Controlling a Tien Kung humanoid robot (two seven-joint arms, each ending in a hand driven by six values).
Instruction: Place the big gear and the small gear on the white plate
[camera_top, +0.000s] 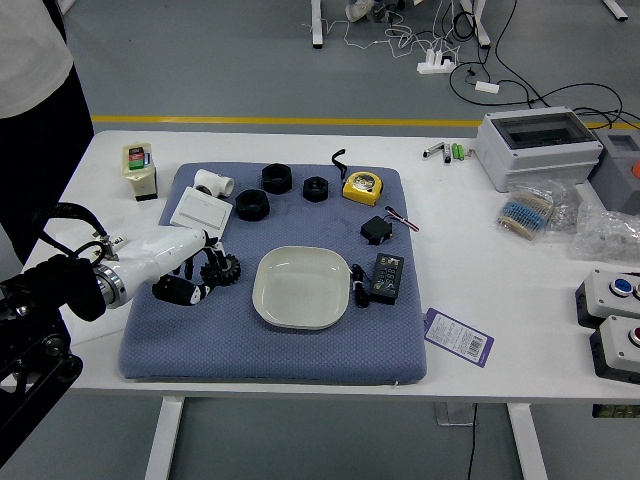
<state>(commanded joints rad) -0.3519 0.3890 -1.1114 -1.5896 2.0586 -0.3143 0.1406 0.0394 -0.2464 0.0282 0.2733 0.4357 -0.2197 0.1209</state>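
In the head view, the left robot hand, white over its back and dark at the fingers, reaches in from the left above the blue-grey mat on the white worktop. Its fingers are closed on the small gear, a dark piece mostly hidden by them; which way that gear faces cannot be told. The hand points right and slightly toward the far edge, its fingertips right at the left side of the big gear; whether they touch cannot be told.

The big gear lies flat on the mat, face up, its axle line upright and its toothed rim round. It sits to the left of the white plate, apart from it. The plate lies level and open side up, a square with rounded corners, sides roughly in line with the mat's.

Beyond the gears are a white box, slanting, and a black ring. A person in a light top and dark trousers stands at the far left.
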